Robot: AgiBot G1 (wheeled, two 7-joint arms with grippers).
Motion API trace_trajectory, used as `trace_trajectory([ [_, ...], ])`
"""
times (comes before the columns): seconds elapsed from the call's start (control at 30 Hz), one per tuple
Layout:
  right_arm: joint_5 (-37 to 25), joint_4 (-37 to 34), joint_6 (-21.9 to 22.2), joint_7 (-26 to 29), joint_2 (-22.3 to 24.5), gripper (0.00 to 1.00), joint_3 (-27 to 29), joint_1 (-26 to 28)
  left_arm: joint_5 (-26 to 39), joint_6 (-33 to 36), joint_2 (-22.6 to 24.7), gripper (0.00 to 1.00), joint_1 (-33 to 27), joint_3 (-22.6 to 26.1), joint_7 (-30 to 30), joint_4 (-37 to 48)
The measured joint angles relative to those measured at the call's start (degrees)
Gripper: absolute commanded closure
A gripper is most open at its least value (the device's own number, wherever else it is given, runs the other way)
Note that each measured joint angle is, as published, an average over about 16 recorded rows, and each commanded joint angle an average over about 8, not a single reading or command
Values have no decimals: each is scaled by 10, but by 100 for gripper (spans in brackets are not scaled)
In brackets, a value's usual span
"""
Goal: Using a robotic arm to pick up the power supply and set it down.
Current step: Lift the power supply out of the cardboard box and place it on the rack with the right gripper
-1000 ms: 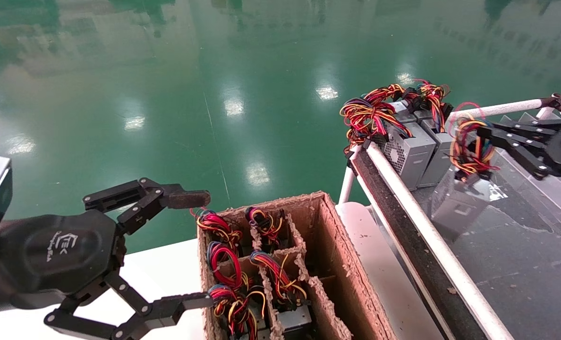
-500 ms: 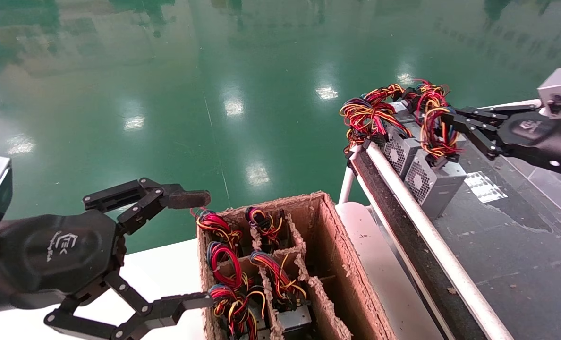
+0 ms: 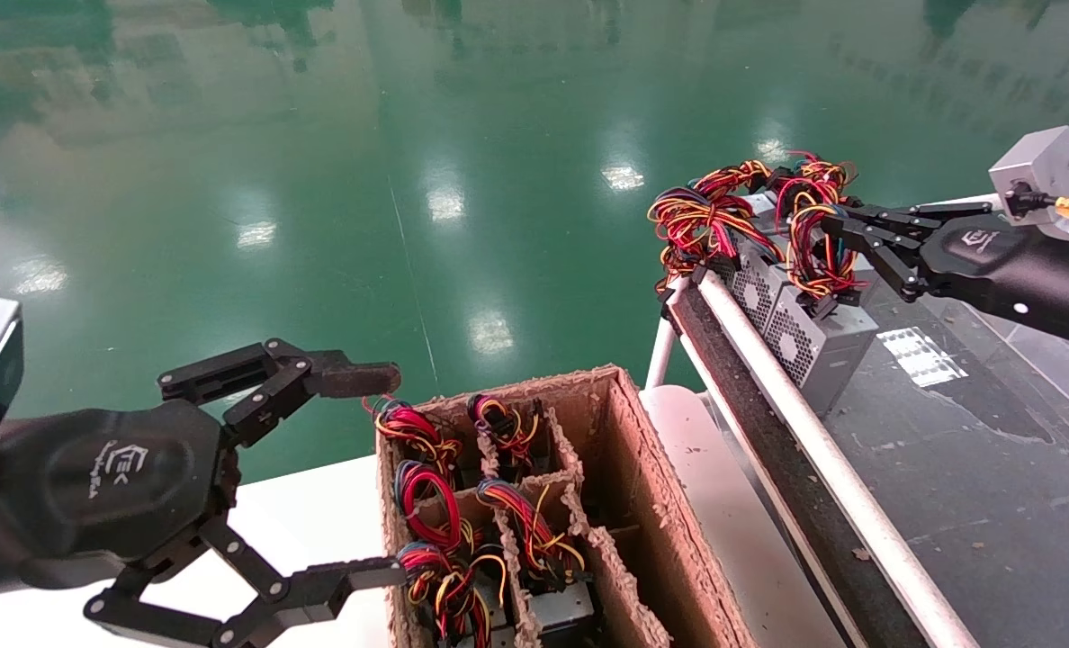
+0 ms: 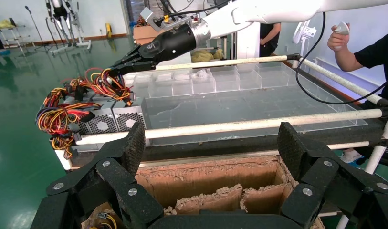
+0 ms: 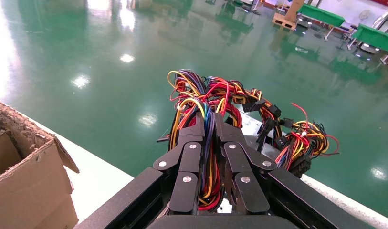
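Note:
The power supply (image 3: 818, 346), a grey box with a perforated grille, stands on the dark surface beside the white rail, against other units. My right gripper (image 3: 836, 229) is shut on its looped bundle of red, yellow and blue wires (image 3: 812, 256). In the right wrist view the fingers (image 5: 192, 143) pinch the wires (image 5: 206, 95) running between them, and my right gripper (image 5: 209, 125) hides most of the box. The left wrist view shows the same power supply (image 4: 129, 117) under the right gripper (image 4: 120, 69). My left gripper (image 3: 381, 475) hangs open and empty at the cardboard box's left edge.
A brown divided cardboard box (image 3: 624, 468) holds several wired units on its left side; its right compartments look vacant. Other grey power supplies (image 3: 750, 279) with a wire bundle (image 3: 701, 220) stand at the belt's far end. A white rail (image 3: 804, 423) edges the dark surface. A person (image 4: 368, 52) stands beyond it.
The right gripper carried the power supply leftwards from above the belt's middle and lowered it against the other units by the rail. The left arm has not moved.

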Motion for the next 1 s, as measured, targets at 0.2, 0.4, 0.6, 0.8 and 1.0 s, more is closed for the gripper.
trace_trajectory([
  [0.2, 0, -8, -4, -4, 2, 0, 0, 2, 0, 0, 0, 0, 0, 0, 0, 0],
  [0.4, 0, -12, -7, -8, 6, 0, 0, 4, 0, 0, 0, 0, 0, 0, 0, 0],
  [0.6, 1, -14, -10, -11, 12, 0, 1, 7, 0, 0, 0, 0, 0, 0, 0, 0],
  [0.8, 3, -16, -14, -12, 17, 0, 2, 11, 0, 0, 0, 0, 0, 0, 0, 0],
  [1.0, 3, -17, -21, -8, 22, 0, 2, 16, 0, 0, 0, 0, 0, 0, 0, 0],
])
